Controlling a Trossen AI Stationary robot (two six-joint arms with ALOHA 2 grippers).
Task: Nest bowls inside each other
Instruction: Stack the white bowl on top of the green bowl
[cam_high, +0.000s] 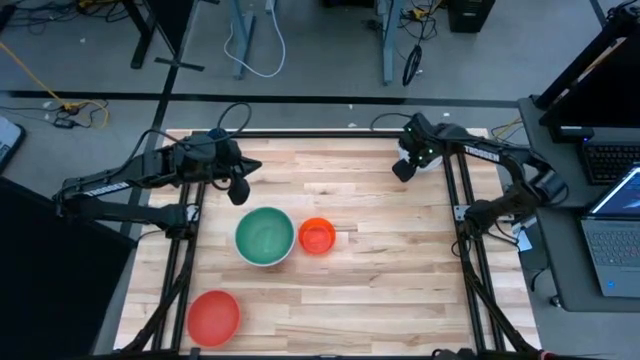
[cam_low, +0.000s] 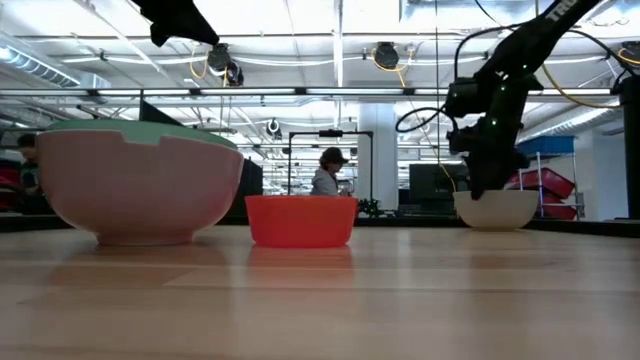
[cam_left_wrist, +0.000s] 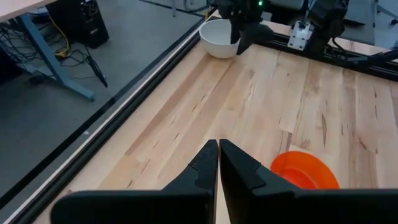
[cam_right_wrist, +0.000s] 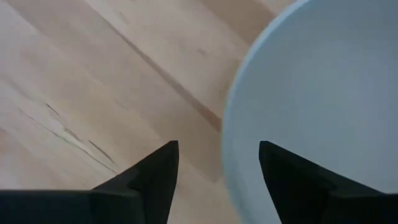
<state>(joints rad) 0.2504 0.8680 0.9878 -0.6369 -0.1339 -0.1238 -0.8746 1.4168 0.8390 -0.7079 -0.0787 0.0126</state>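
The small white round plastic bowl (cam_left_wrist: 219, 38) sits at the table's far right corner, roughly the 1 o'clock position in the overhead view, mostly hidden there beneath the right gripper (cam_high: 404, 166). It appears to be a light, stiff, thin-walled shell with a smooth and probably slippery surface, unlikely to break but liable to slide or tip if pushed from one side. The suitable hold is a pinch across the rim wall, one finger inside and one outside, which the right wrist view indicates is the present alignment: the bowl's rim (cam_right_wrist: 236, 118) runs between the two dark fingers (cam_right_wrist: 152, 177), which stand wide apart and hold nothing. The right arm reaches in from the 3 o'clock edge, elbow folded, wrist pointing steeply down over the bowl. The left gripper (cam_left_wrist: 219, 158) is closed tight on nothing and hangs above the table near 11 o'clock, its arm extended from the 9 o'clock side and waiting. At table centre the green round plastic bowl (cam_high: 265, 232) already sits inside a large white round plastic bowl (cam_low: 140, 195), and the small orange-red round plastic bowl (cam_high: 317, 236) stands just beside them at their 3 o'clock. The red round plastic bowl (cam_high: 213, 317) lies well apart near 7 o'clock. All should handle alike: light, rigid, best gripped at the rim.
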